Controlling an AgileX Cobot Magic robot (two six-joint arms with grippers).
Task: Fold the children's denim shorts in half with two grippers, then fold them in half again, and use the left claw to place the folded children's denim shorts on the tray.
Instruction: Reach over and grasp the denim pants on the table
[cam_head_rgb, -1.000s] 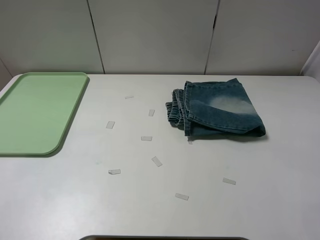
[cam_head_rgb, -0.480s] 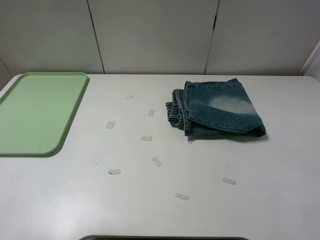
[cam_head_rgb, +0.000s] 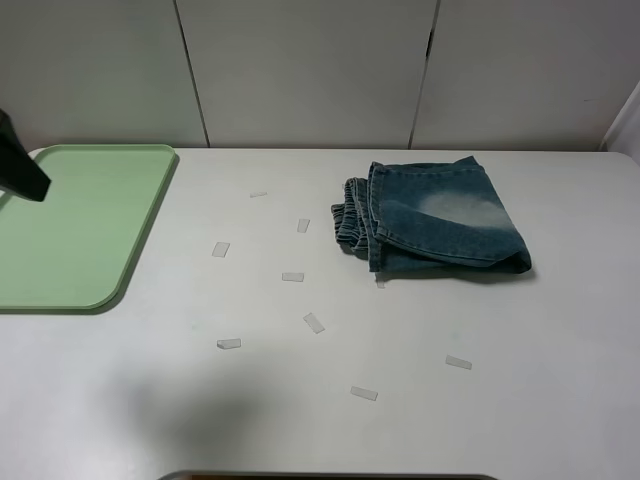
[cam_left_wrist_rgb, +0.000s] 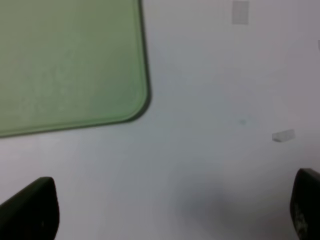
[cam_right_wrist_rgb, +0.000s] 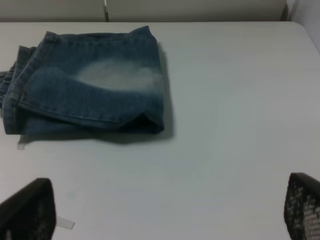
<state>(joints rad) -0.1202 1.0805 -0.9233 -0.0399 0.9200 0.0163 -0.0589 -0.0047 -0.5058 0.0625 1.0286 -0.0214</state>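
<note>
— White tabletop (cam_head_rgb: 520, 400); where are the children's denim shorts (cam_right_wrist_rgb: 90, 85)?
— Doubled over, ahead of the right gripper (cam_right_wrist_rgb: 165, 207), jaws spread, empty.
— And the left gripper (cam_left_wrist_rgb: 167, 205)?
— Spread too, tray (cam_left_wrist_rgb: 65, 60) corner just ahead of it. Likely next: it moves further out over the table.

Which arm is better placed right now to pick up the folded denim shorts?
Right, probably: the right gripper, open, looks straight at the denim shorts ahead of it. The left gripper, also open, hovers by the tray corner, well away from them.
</note>
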